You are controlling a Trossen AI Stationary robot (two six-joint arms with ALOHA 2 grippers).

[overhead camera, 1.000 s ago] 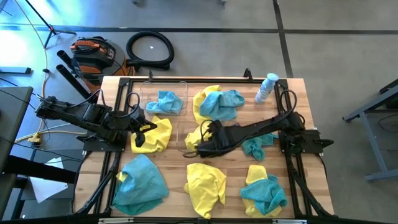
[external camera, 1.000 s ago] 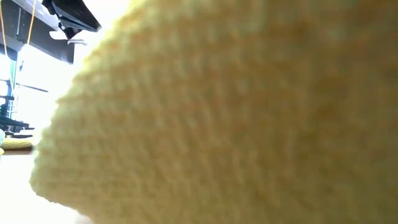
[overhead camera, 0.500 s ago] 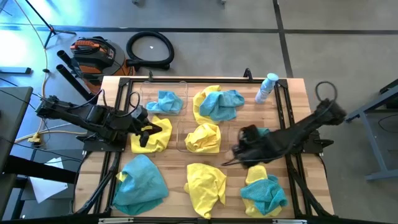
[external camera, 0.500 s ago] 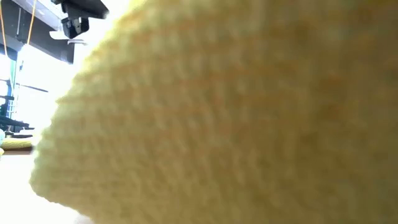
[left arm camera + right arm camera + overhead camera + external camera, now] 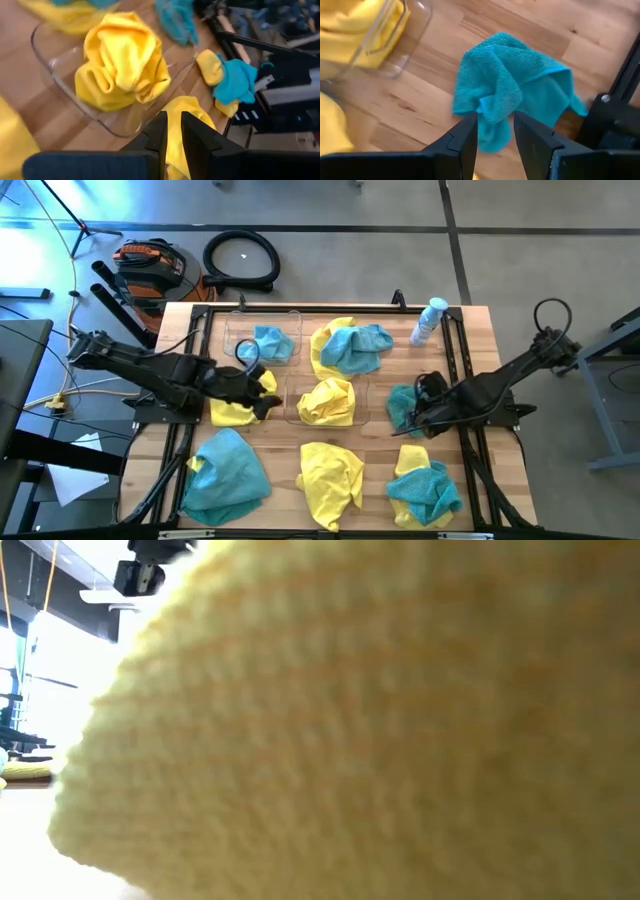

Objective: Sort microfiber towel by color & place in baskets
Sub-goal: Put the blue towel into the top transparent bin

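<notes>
My right gripper (image 5: 411,409) (image 5: 495,132) is open over a crumpled teal towel (image 5: 400,402) (image 5: 515,82) lying on the table's right side; its fingers stand on either side of the towel's near fold. My left gripper (image 5: 259,381) (image 5: 174,137) hovers above a yellow towel (image 5: 237,402) at the table's left, its fingers a narrow gap apart with nothing between them. One clear basket (image 5: 236,330) holds a teal towel (image 5: 270,342). The middle basket (image 5: 294,406) (image 5: 55,75) holds a yellow towel (image 5: 328,400) (image 5: 120,60).
Loose towels lie around: a yellow-and-teal heap (image 5: 350,345) at the far side, a teal one (image 5: 230,470), a yellow one (image 5: 330,472) and a teal-and-yellow heap (image 5: 425,486) along the near edge. A spray bottle (image 5: 430,320) lies far right. A yellow towel (image 5: 380,740) fills the low view.
My right gripper has drawn away from the middle basket, leaving the yellow towel lying in it, and has travelled toward the table's right edge until it is over the teal towel. My left gripper has shifted a little toward the right, toward the middle basket.
</notes>
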